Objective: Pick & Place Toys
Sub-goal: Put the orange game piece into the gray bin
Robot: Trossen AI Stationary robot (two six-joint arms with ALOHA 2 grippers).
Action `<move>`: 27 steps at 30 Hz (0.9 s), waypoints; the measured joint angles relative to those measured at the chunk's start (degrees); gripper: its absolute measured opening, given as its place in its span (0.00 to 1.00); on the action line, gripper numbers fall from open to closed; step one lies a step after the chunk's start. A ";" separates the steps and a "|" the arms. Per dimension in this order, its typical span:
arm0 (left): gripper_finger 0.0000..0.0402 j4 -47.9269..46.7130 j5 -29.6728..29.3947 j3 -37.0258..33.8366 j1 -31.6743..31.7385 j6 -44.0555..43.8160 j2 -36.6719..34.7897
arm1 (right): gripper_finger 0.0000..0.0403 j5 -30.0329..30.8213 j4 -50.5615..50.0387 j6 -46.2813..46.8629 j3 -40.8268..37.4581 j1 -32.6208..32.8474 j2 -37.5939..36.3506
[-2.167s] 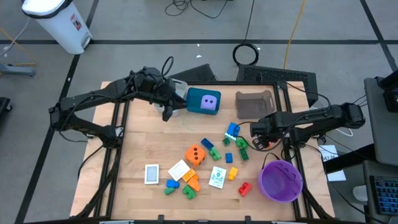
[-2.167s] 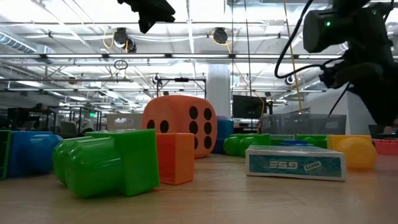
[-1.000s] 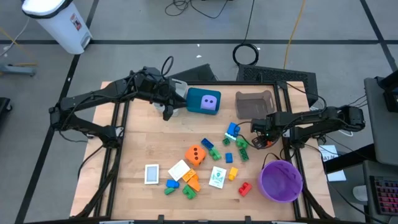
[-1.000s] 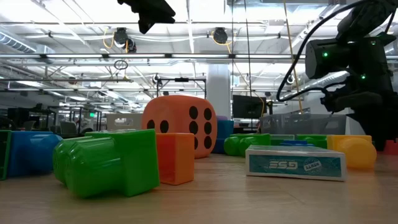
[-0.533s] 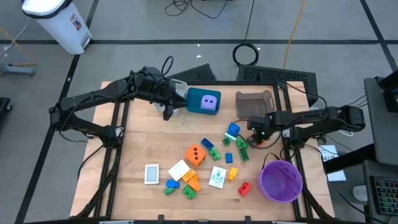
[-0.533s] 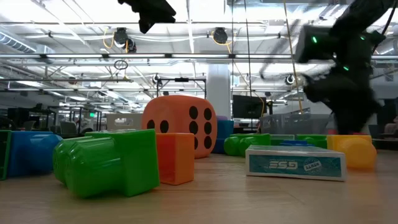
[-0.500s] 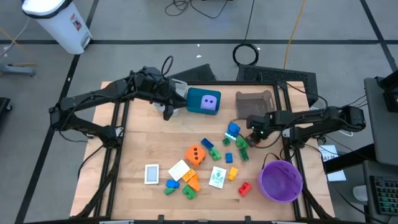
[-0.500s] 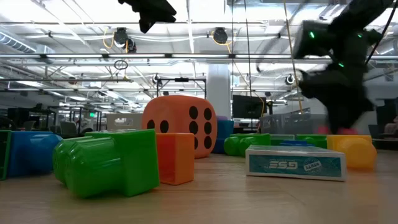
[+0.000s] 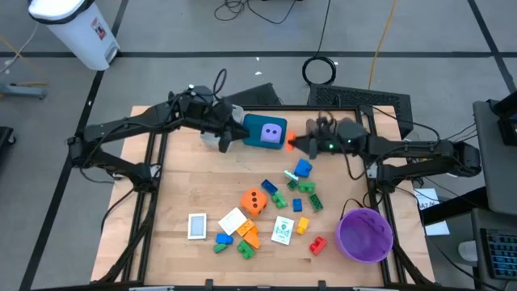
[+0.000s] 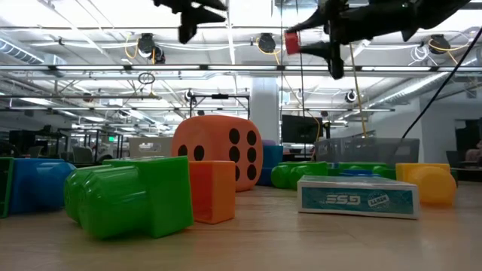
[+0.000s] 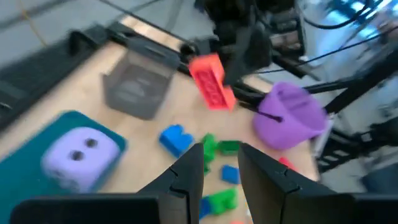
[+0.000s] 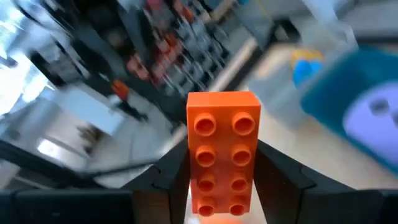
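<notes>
While right gripper (image 9: 296, 144) hangs raised just beside teal tray (image 9: 252, 126), you see its fingers clamped on red-orange brick (image 12: 222, 151), lengthwise, likely so left gripper can take it. Purple die (image 9: 273, 133) already sits in teal tray. Left gripper (image 9: 227, 134) waits at tray's other side, fingers nearly closed, nothing between them. Remaining bricks, orange die (image 9: 254, 200), cards lie on table, well apart from tray. Right wrist view shows grip itself; high view gives only reddish speck, though it places arm against tray.
</notes>
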 joint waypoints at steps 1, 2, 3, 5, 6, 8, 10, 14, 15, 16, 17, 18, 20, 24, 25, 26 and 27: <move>0.27 1.93 1.46 0.00 -0.12 -1.32 0.88 | 0.34 0.03 2.19 -0.52 0.00 -0.40 0.24; 0.27 3.53 2.92 0.01 -0.28 -2.52 1.84 | 0.34 -0.03 3.97 -1.27 0.00 -0.71 0.50; 0.27 4.81 4.44 0.02 -0.51 -3.63 2.90 | 0.34 -0.19 4.73 -2.04 0.00 -0.93 0.67; 0.27 9.34 6.87 0.00 -1.28 -5.34 5.24 | 0.34 -0.21 5.50 -2.75 0.00 -0.97 0.98; 0.27 11.48 7.79 0.01 -1.74 -6.18 6.42 | 0.34 -0.26 5.54 -2.94 0.00 -0.92 1.06; 0.27 16.69 9.03 0.00 -2.64 -7.92 8.81 | 0.34 -0.34 6.02 -3.27 0.00 -0.92 1.27; 0.27 21.73 9.94 0.00 -3.39 -9.58 11.17 | 0.34 -0.51 6.34 -3.94 -0.02 -0.78 1.28; 0.29 29.20 12.03 0.01 -3.98 -12.78 15.91 | 0.34 -1.80 8.91 -4.30 -0.02 -0.83 1.28; 0.31 30.39 12.53 0.02 -3.96 -13.53 16.82 | 0.34 -2.00 9.48 -4.30 -0.02 -0.83 1.26; 0.33 30.94 12.85 0.00 -3.92 -14.09 17.58 | 0.34 -2.00 10.16 -4.30 -0.02 -0.82 1.26; 0.35 31.05 13.07 0.01 -3.78 -14.36 18.35 | 0.34 -2.04 10.91 -4.30 -0.02 -0.81 1.27; 0.38 31.06 13.21 0.00 -3.62 -14.53 19.06 | 0.35 -2.08 11.28 -4.30 -0.02 -0.81 1.26; 0.43 30.65 13.20 0.02 -3.40 -14.63 20.31 | 0.35 -2.18 11.36 -4.30 -0.02 -0.81 1.26; 0.53 30.66 13.19 0.00 -3.09 -14.56 21.39 | 0.34 -2.20 11.16 -4.30 -0.02 -0.79 1.26; 0.55 30.95 13.11 0.00 -3.04 -14.56 21.39 | 0.34 -2.20 11.14 -4.30 -0.02 -0.81 1.26; 0.56 31.18 12.75 0.00 -2.98 -14.35 21.35 | 0.34 -2.20 11.07 -4.30 -0.02 -0.81 1.26; 0.57 31.60 12.56 0.00 -2.98 -14.00 21.35 | 0.34 -2.20 11.02 -4.30 -0.02 -0.81 1.26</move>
